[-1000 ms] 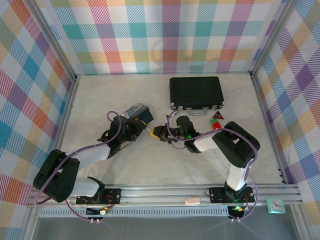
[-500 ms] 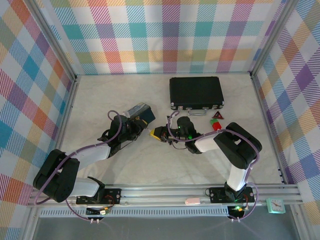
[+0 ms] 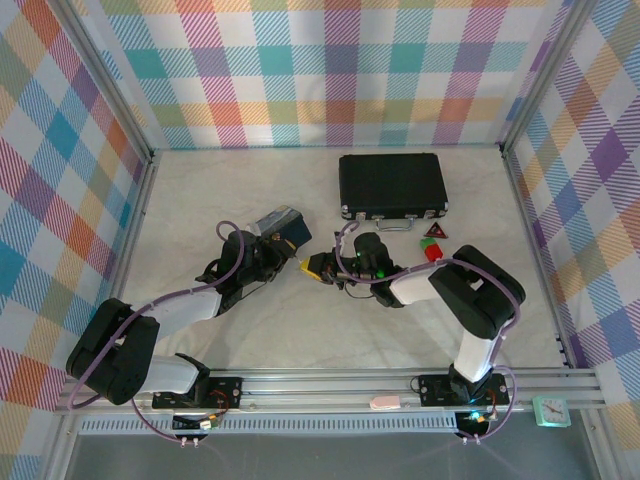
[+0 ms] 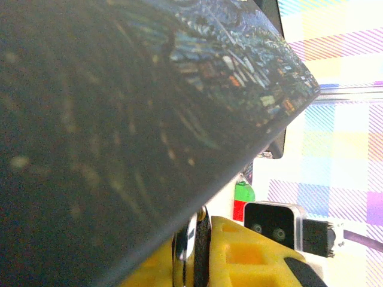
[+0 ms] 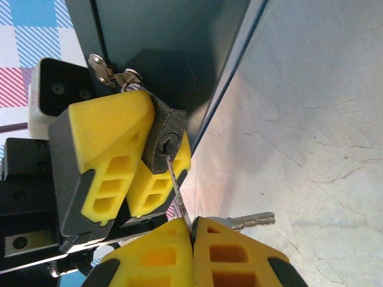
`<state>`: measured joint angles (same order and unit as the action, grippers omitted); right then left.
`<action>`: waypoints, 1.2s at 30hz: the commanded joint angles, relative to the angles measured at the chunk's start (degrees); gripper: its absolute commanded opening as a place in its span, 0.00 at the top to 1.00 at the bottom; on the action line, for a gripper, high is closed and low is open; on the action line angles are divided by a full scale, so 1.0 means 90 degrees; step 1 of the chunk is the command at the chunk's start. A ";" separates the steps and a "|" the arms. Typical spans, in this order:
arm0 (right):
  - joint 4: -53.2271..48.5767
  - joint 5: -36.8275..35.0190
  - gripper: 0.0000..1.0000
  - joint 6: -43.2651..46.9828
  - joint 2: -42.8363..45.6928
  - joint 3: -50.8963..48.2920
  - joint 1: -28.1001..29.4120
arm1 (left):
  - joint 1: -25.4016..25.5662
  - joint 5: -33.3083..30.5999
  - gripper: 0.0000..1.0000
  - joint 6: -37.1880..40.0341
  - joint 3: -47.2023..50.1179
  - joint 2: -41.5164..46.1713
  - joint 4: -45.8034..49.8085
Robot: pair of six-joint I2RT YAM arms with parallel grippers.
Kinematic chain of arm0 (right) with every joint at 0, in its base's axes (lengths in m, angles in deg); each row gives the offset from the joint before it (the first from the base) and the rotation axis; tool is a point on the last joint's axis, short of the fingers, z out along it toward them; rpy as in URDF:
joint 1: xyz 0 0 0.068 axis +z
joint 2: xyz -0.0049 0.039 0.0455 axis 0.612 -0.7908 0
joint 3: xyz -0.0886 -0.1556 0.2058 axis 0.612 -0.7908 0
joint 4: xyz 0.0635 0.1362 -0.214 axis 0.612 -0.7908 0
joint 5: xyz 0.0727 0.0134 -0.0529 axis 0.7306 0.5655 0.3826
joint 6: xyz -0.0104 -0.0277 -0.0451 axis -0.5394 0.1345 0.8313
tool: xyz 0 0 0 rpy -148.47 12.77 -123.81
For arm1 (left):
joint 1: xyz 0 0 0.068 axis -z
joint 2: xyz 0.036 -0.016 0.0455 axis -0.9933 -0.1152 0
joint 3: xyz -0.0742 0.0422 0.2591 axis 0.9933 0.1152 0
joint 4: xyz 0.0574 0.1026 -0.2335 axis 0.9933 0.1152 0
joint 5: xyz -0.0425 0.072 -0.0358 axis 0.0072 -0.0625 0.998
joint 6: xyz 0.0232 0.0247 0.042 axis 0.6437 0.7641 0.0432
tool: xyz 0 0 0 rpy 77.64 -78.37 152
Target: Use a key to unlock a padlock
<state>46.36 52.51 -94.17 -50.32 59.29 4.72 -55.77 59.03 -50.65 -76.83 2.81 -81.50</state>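
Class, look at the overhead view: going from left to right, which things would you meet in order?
Blue painted tin → right hand → black case → small teal clock.

From above, over the last second: right gripper (image 3: 318,266) (image 3: 300,263) almost still, no closer to the left gripper. Small outward swing at the right arm's elbow (image 3: 487,299), a little nearer the right wall (image 3: 590,200) and the near rail (image 3: 330,385). Blue tin (image 3: 283,222) held in the left gripper, in much the same place and tilt as before. Most of this done within the first half of that second; barely any further drift after
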 commanded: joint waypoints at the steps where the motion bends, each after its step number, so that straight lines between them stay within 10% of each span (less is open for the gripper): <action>1: -0.0046 -0.0066 1.00 0.0263 0.0378 0.0029 0.0058 | 0.0086 0.0053 1.00 0.0161 -0.0150 0.0023 -0.0289; 16: -0.0150 -0.0146 1.00 0.0311 0.0297 -0.0154 0.0076 | 0.0069 -0.0045 1.00 -0.0065 -0.0098 0.0122 -0.0334; 24: -0.0748 -0.0152 1.00 0.0831 0.0602 -0.0295 0.0068 | -0.0334 0.1235 1.00 -0.0240 -0.0093 -0.0545 -0.1418; 36: -0.0283 -0.0133 1.00 0.1008 0.0629 -0.0466 -0.0101 | -0.0783 0.2103 1.00 0.0579 -0.0422 -0.0177 -0.0186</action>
<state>40.65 51.22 -86.68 -46.39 55.44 4.22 -62.22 74.57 -48.29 -78.12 -1.17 -84.56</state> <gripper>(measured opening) 0.060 0.134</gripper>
